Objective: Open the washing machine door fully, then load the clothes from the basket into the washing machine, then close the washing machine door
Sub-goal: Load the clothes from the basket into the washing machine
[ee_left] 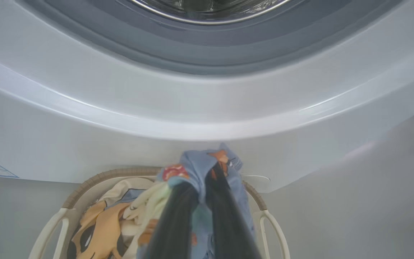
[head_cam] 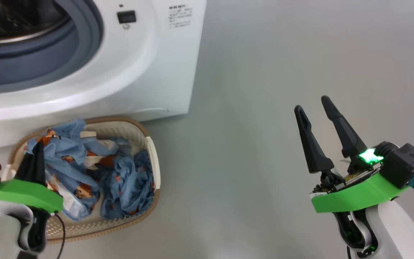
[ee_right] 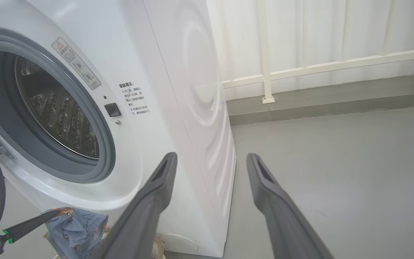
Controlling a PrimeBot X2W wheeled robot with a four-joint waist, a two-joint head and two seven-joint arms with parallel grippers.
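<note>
Left wrist view: the left gripper (ee_left: 205, 173) clamps the clothes (ee_left: 192, 164) above the basket (ee_left: 95, 177), facing the washing machine (ee_left: 192, 111) gaping at twelve o'clock for loading, while the right gripper (head_cam: 311, 103), fingers apart, idles at the head view's four o'clock.

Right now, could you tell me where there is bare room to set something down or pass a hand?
Free: the grey floor between the washing machine and the right gripper, and the open drum mouth. Crowded: the basket at the washer's front, heaped with clothes, where the left gripper has its fingers shut on a garment.
</note>
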